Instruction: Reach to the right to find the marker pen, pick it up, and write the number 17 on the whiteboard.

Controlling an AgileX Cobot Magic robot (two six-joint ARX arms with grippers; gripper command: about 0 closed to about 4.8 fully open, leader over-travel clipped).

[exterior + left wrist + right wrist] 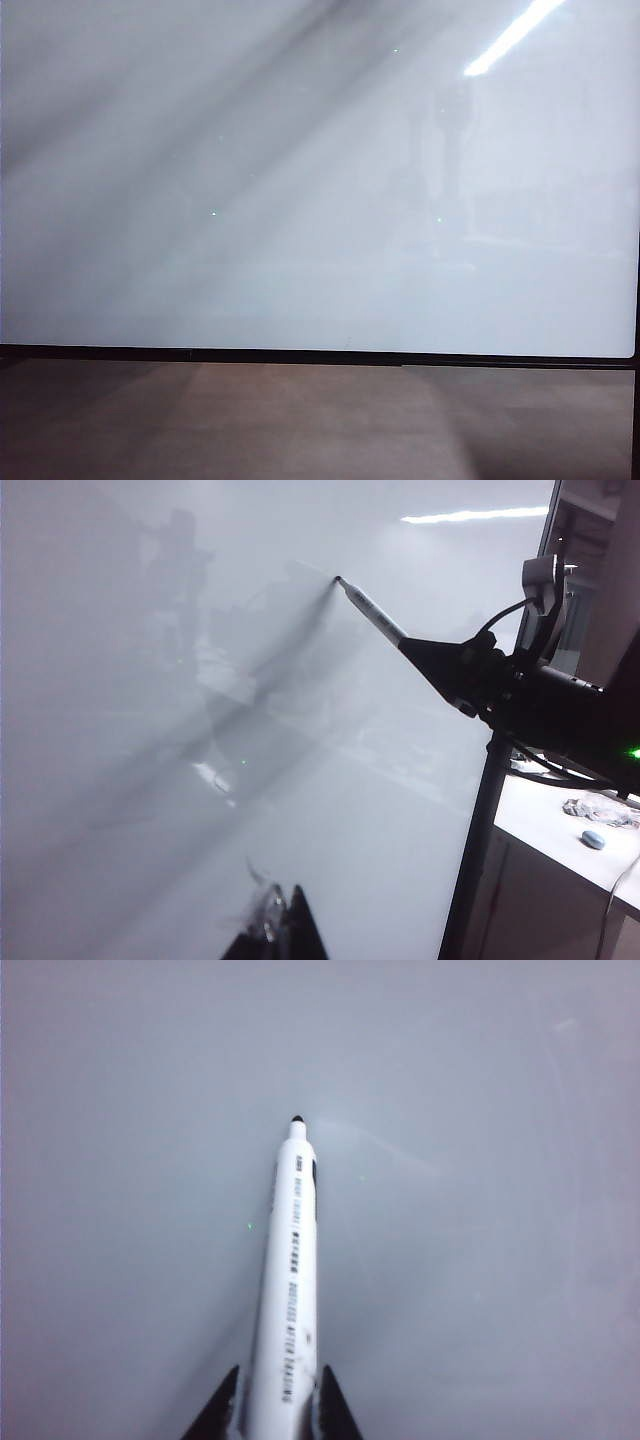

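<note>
The whiteboard (300, 200) is glossy white and fills the exterior view, where neither gripper shows. In the right wrist view my right gripper (281, 1370) is shut on the marker pen (290, 1260), a white barrel with black print and a black tip pointing at the whiteboard (480, 1210). The left wrist view shows that right gripper (405, 643) from the side, holding the marker pen (368, 608) slanted. The pen's tip meets its own shadow on the whiteboard (150, 730). No ink marks show. My left gripper (285, 920) sits low near the board, its fingertips together and holding nothing.
A thin black frame (300, 355) edges the board's lower side, with a brown matte surface (300, 420) below it. In the left wrist view a black post (480, 830) stands beside the board, and a white tabletop (540, 820) carries a small blue object (593, 838) and a crumpled cloth (600, 808).
</note>
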